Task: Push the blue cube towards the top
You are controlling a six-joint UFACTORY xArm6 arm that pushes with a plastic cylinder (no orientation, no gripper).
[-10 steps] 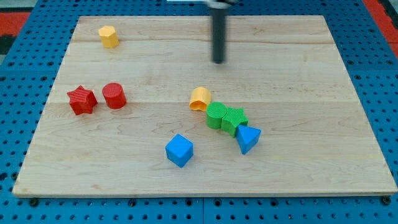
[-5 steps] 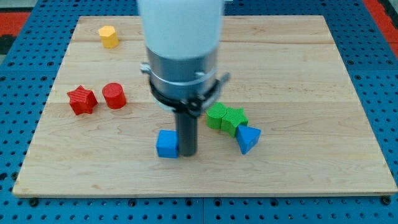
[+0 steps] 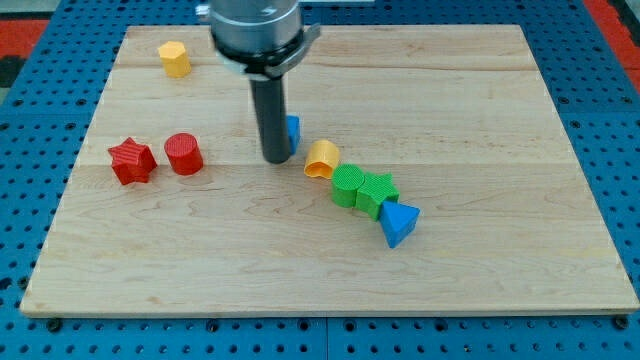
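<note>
My tip (image 3: pixel 276 158) rests on the wooden board (image 3: pixel 500 250), touching the blue cube (image 3: pixel 293 130), which peeks out from behind the rod's right side.

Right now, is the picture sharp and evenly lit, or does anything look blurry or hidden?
Camera view: lighting is soft and even, with no strong glare on the wooden board. The blocks look sharp. My tip casts little shadow, and the rod hides most of the blue cube behind it.

my tip (image 3: pixel 275 158) touching blue cube (image 3: pixel 293 129), mostly hidden
</note>
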